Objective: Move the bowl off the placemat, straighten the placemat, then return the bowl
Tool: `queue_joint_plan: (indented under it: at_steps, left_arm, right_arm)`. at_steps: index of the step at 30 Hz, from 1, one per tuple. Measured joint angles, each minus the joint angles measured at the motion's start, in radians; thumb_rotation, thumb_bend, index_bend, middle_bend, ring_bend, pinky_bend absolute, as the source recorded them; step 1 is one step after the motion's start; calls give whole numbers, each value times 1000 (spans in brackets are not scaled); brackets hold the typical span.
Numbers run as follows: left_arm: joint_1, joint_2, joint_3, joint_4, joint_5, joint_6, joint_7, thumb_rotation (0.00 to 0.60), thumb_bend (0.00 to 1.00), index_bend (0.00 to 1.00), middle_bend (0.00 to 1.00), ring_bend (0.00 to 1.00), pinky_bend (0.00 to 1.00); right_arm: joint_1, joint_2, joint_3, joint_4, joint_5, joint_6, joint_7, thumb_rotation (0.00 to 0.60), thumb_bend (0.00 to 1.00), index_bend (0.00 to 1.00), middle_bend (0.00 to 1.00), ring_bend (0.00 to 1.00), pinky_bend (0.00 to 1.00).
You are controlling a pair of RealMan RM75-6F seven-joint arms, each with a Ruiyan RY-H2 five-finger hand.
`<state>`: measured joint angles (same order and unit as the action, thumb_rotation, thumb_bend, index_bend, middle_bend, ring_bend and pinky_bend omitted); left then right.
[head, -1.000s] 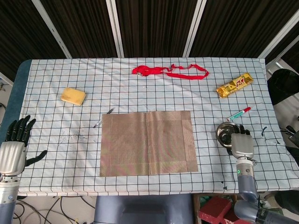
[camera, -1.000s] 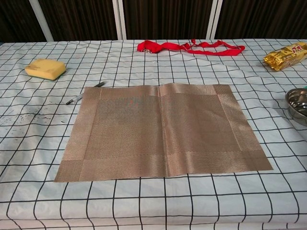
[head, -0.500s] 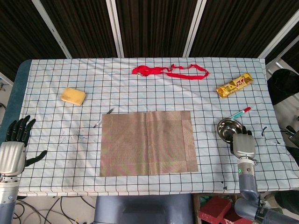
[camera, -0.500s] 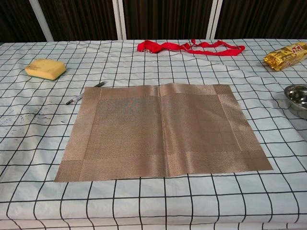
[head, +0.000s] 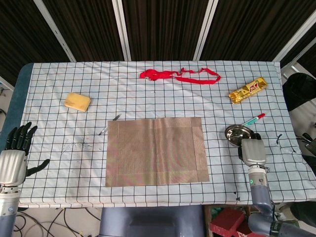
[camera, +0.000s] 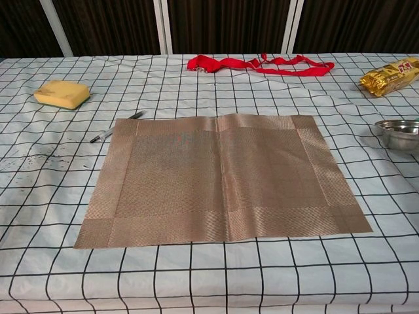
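The brown woven placemat (head: 155,150) (camera: 222,176) lies flat in the middle of the checked tablecloth, its edges roughly square to the table. To its right, my right hand (head: 252,152) grips the near rim of the small steel bowl (head: 236,132) (camera: 398,133). The chest view shows the bowl from the side, lifted slightly off the cloth; the hand itself is outside that view. My left hand (head: 15,157) hovers at the table's front left corner with its fingers spread, holding nothing.
A yellow sponge (head: 77,101) and a pen (head: 109,125) lie left of the mat. A red strap (head: 180,75) runs along the far edge. A gold snack packet (head: 248,90) and a red-green marker (head: 253,120) lie beyond the bowl.
My right hand has shifted left with the bowl, which has risen and come closer to the placemat's right edge. The left hand and the mat have not moved.
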<state>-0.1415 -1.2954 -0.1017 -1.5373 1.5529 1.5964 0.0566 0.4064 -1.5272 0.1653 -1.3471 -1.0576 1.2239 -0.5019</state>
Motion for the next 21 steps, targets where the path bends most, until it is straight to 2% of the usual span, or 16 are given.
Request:
queue_joint_plan:
  at_steps: [6, 21]
  left_arm:
    - [2, 1, 0, 1, 3, 5, -5, 600, 37, 58, 0, 0, 0]
    - [2, 2, 1, 2, 7, 6, -9, 600, 37, 58, 0, 0, 0]
  right_arm:
    - [-12, -10, -14, 24, -86, 42, 76, 600, 532, 879, 412, 155, 196]
    - [-22, -28, -23, 18, -202, 97, 151, 600, 548, 924, 443, 164, 196]
